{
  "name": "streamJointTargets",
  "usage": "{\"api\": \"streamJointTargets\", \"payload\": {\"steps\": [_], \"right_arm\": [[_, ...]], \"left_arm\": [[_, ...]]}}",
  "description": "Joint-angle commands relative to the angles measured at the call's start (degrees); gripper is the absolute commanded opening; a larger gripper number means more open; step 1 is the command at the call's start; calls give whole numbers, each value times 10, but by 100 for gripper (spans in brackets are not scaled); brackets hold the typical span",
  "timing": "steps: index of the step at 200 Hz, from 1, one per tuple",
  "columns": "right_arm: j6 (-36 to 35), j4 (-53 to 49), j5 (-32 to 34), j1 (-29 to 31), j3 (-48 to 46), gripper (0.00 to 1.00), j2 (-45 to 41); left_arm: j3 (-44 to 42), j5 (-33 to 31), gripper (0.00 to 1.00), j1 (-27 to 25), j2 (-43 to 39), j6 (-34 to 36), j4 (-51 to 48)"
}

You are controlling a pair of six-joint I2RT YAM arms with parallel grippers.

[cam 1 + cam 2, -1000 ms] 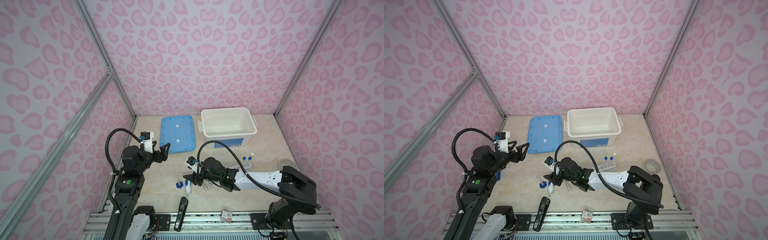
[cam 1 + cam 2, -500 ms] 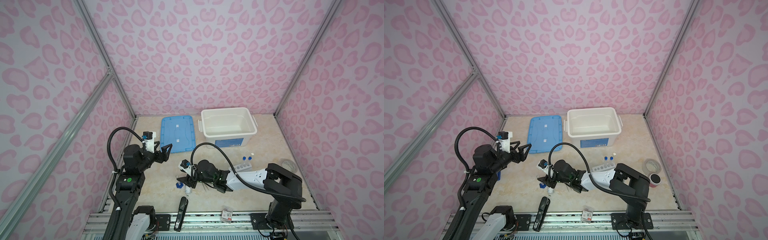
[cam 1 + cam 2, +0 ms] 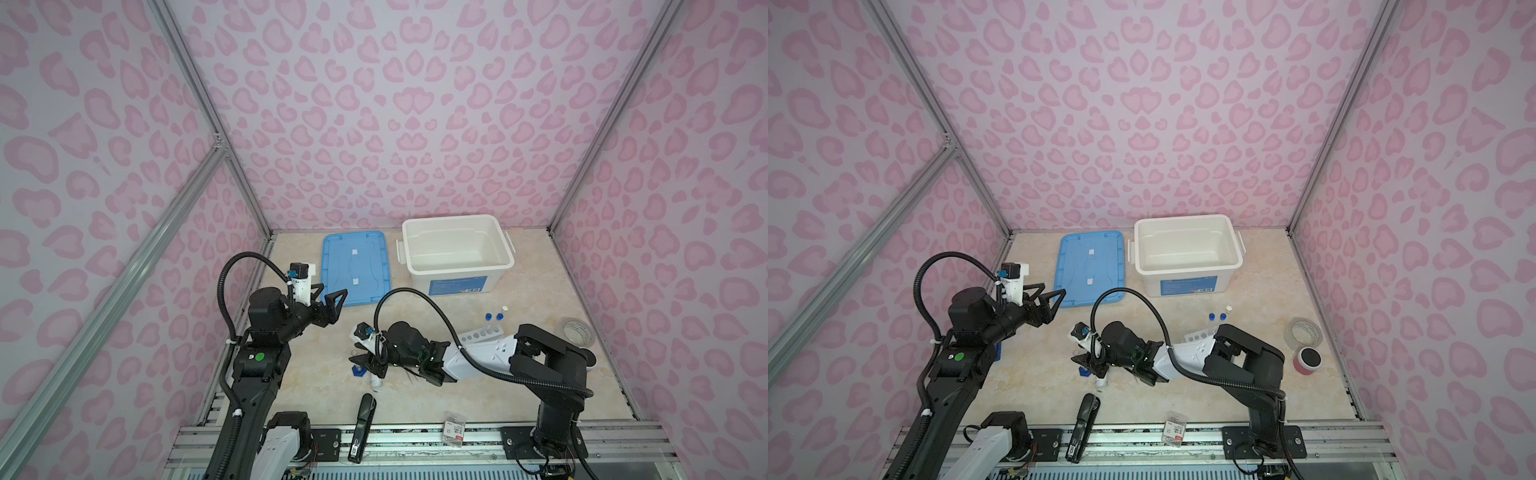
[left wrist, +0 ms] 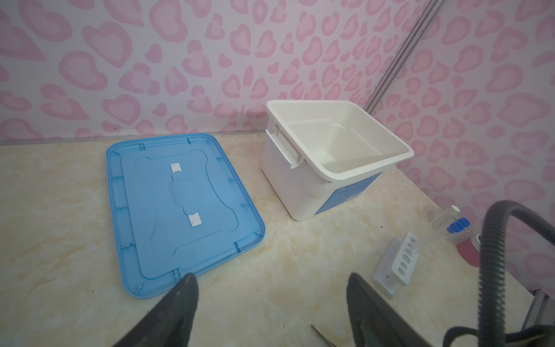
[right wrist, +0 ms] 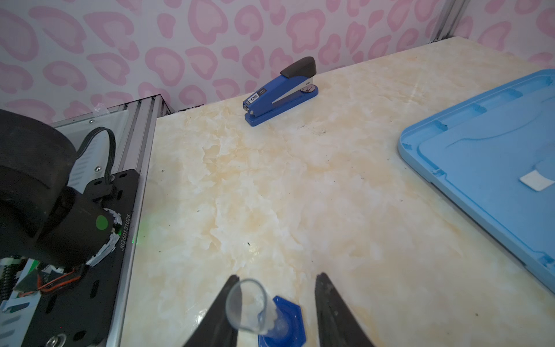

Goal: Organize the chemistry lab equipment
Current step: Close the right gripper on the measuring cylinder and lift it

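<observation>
The blue-based small cylinder (image 5: 249,303) stands upright between the fingers of my right gripper (image 5: 277,276). One finger touches its clear rim and the other stands apart, so the gripper is open. In both top views this gripper (image 3: 365,365) reaches left across the middle, over the cylinder's blue base (image 3: 1086,371). The white bottle (image 3: 376,382) lies beside it. The white rack (image 3: 482,334) and capped tubes (image 3: 494,318) sit to the right. My left gripper (image 3: 332,297) hangs open and empty above the table near the blue lid's corner. A tweezers tip (image 4: 322,336) shows in the left wrist view.
An open white bin (image 3: 455,218) stands at the back, with its blue lid (image 3: 355,266) flat to its left. A black stapler (image 3: 363,419) and a small packet (image 3: 453,428) lie at the front edge. Tape rolls (image 3: 1304,330) sit far right. A blue stapler (image 5: 279,93) stands by the left wall.
My right arm has reached further left and its jaws have narrowed round the cylinder. The left gripper has drifted slightly right and stays open.
</observation>
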Motion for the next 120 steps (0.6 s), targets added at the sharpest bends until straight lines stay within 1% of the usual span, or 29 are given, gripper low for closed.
{"api": "streamJointTargets", "payload": {"steps": [1,41,120], "right_arm": [[-6,20,9,3,4,39,10],[-7,20,16,5,9,34,21],[-9,7,31,13,17,18,23]], "left_arm": [[5,17,75,1,5,10,17],[6,16,72,0,3,14,14],[6,25,62,0,9,19,19]]}}
